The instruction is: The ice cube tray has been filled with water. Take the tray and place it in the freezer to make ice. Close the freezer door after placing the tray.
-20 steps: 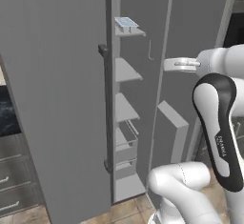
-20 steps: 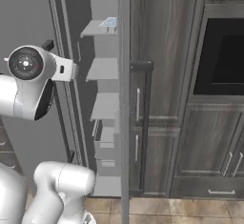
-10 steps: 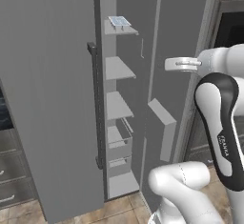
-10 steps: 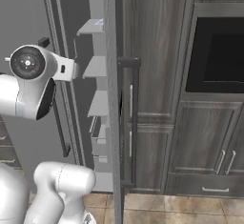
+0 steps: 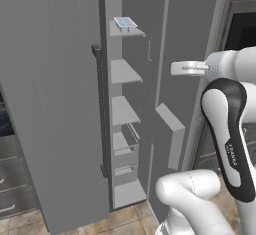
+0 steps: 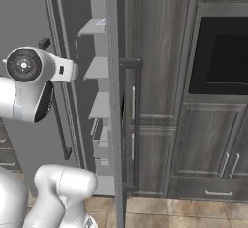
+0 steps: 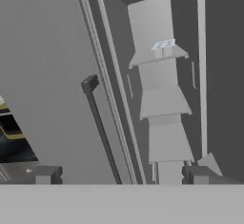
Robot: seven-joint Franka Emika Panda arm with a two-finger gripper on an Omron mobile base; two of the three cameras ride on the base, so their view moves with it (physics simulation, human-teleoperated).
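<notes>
flat, even rendered light with soft shadows; no glare; all views slightly soft and pixelated.

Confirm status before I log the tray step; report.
Gripper open, holding nothing. Ice cube tray on top freezer shelf. Freezer door wide open, nothing blocking.

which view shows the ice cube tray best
The left base view: the ice cube tray lies in plain sight on the freezer's top shelf, its cells visible. In the hand view the tray is small and blurred. In the right base view only a sliver peeks out at the shelf's edge.
</notes>
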